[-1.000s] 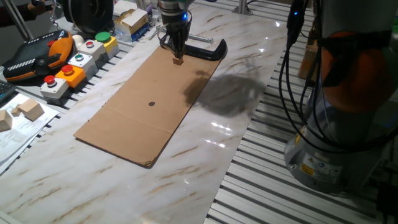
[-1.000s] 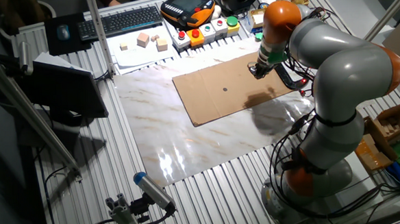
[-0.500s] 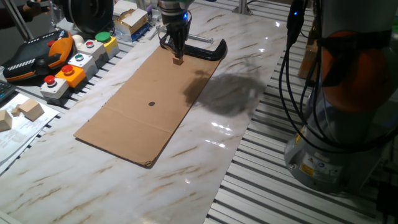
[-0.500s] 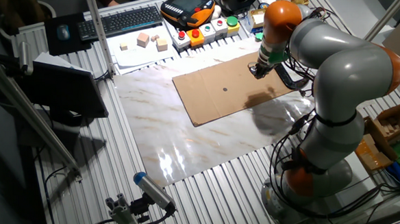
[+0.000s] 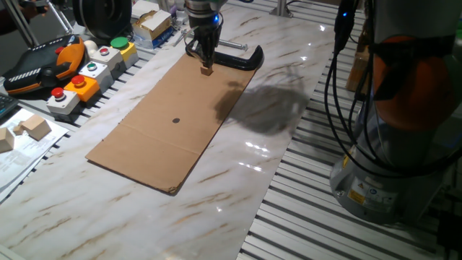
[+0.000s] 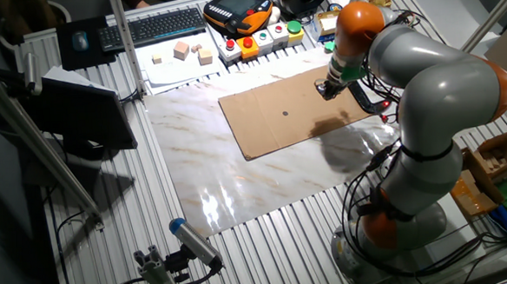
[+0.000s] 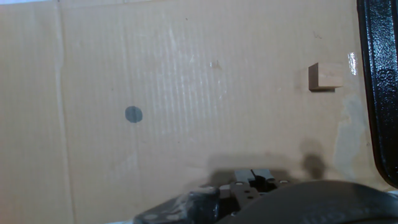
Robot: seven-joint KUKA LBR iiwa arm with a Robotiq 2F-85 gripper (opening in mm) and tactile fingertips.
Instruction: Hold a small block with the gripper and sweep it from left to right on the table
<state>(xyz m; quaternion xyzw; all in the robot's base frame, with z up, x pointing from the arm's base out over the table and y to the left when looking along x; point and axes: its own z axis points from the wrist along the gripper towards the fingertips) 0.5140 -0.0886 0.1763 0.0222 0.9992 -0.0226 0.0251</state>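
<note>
The small block [image 5: 206, 70], a tiny brown cube, lies on the cardboard sheet [image 5: 173, 123] near its far end. In the hand view the block [image 7: 324, 77] rests free on the cardboard, up and to the right of the fingers. The gripper [image 5: 204, 61] hangs well above and in front of the block, its fingers together and holding nothing. In the hand view the gripper [image 7: 252, 176] shows at the bottom edge with its jaws closed on each other. From the other side the gripper [image 6: 327, 88] stands over the cardboard's right end. The table [image 5: 289, 87] is white marble-patterned.
A black C-clamp [image 5: 238, 58] lies just behind the block, and fills the right edge of the hand view [image 7: 379, 93]. Button boxes [image 5: 86, 72], a teach pendant [image 5: 36, 68] and pale wooden blocks [image 5: 32, 128] sit at the left. The arm's base [image 5: 404, 108] stands right.
</note>
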